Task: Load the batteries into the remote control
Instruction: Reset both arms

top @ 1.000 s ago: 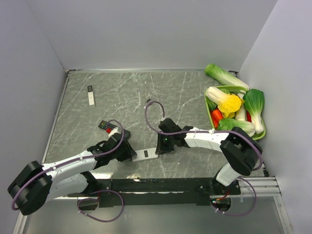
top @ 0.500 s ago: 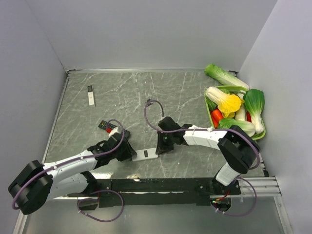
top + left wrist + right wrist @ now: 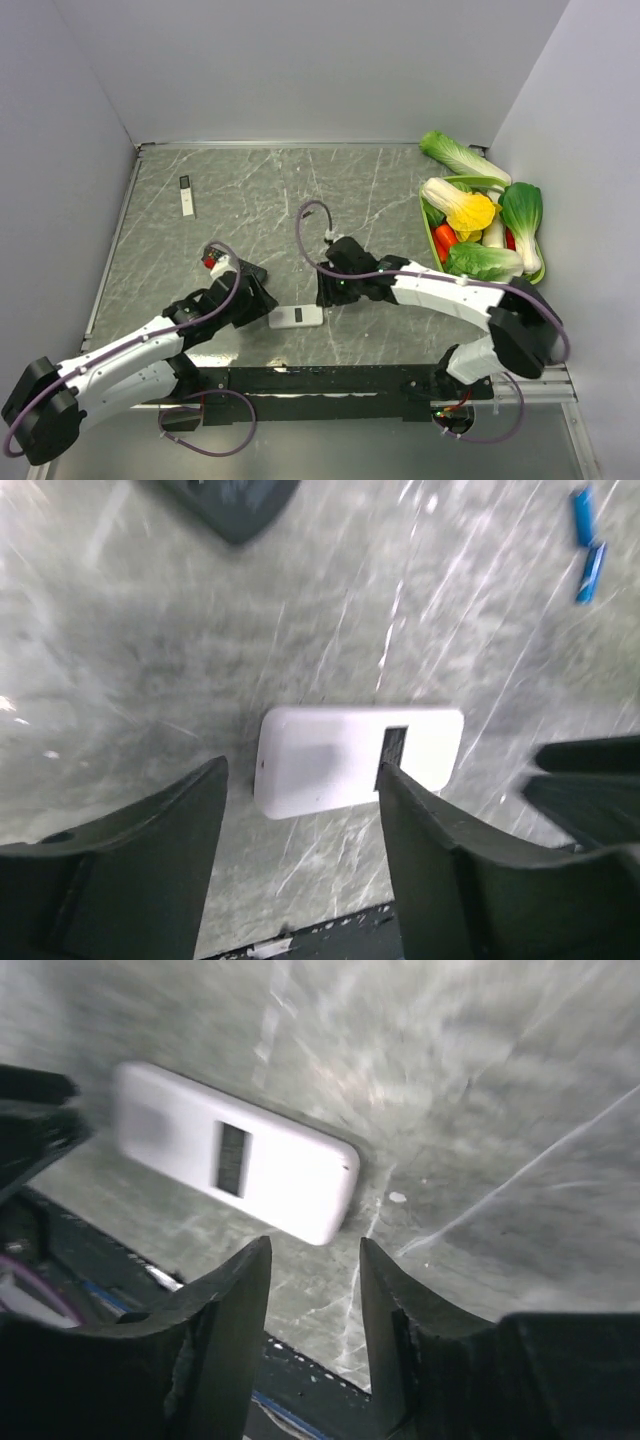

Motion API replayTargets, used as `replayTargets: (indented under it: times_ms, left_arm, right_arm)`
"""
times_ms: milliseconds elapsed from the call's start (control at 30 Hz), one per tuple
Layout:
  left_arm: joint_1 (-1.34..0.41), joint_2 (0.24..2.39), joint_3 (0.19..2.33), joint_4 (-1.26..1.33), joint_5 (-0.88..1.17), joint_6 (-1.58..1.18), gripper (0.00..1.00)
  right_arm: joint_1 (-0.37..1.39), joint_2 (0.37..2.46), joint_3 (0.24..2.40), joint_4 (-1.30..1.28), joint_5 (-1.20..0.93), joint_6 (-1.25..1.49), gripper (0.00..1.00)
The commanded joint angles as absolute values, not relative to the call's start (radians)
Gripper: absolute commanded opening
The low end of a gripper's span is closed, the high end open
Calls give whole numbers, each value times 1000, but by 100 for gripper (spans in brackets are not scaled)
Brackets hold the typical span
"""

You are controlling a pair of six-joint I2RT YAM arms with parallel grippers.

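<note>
Half a second ago both grippers were at the two ends of the white remote control (image 3: 297, 316), and now both have let it go and pulled back a little. The left gripper (image 3: 300, 780) stands open and empty, its jaws apart at the left end of the remote. The right gripper (image 3: 313, 1252) is open too, holding nothing, just beside the other end. The remote lies flat and free on the table (image 3: 380, 190), between the two arms, with a small dark rectangle on its upper face; I cannot tell if this is the battery bay. Two blue batteries (image 3: 592, 570) lie on the table, well apart from it. I judge the remote is now placed, and picking a battery is the next step.
</note>
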State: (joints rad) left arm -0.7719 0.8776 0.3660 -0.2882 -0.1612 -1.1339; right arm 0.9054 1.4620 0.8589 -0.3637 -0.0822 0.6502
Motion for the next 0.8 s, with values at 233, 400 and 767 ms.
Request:
replayTargets:
  times_ms: [233, 400, 767]
  left_arm:
    - [-713, 736, 563, -517, -417, -1040, 99]
    - [-652, 620, 673, -636, -558, -974, 99]
    - [-649, 316, 914, -733, -856, -732, 99]
  right_arm:
    - [755, 1128, 810, -339, 61, 433, 70]
    - [658, 923, 759, -380, 193, 391, 95]
    - [640, 467, 721, -485, 640, 308, 100]
